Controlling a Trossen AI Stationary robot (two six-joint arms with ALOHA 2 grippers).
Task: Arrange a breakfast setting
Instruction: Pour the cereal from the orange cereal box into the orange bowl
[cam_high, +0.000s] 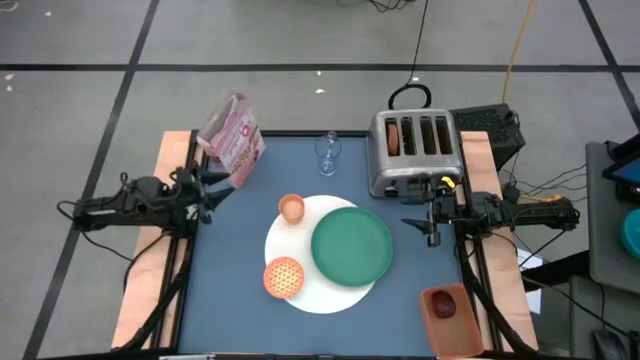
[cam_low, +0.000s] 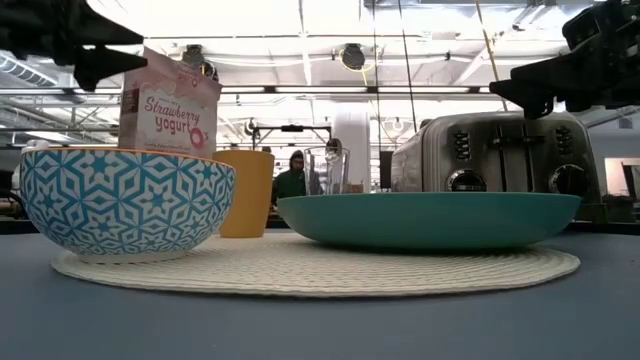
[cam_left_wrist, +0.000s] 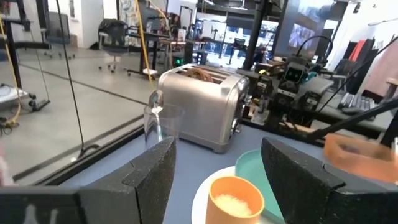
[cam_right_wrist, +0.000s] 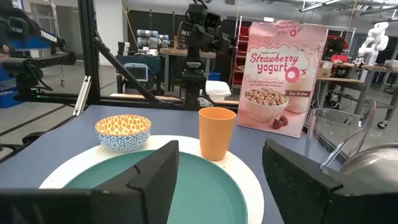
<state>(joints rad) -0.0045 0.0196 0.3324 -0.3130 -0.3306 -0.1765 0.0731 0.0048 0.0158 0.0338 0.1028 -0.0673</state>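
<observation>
Both jaws gape empty; toaster (cam_high: 415, 152) hides its bagel's (cam_high: 394, 136) lower half; bowl (cam_low: 127, 203) crowds low view.

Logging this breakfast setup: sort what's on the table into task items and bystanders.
Task items: green plate, white placemat, orange cup, patterned bowl, clear glass, cereal box, bagel in the toaster.
Bystanders: toaster, red item in the tray.

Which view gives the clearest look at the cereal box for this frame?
The right wrist view: the cereal box faces the camera, standing upright behind the orange cup, its whole front showing. The high view shows it near the left gripper. The low view shows only its upper part behind the bowl. The left wrist view misses it.
</observation>
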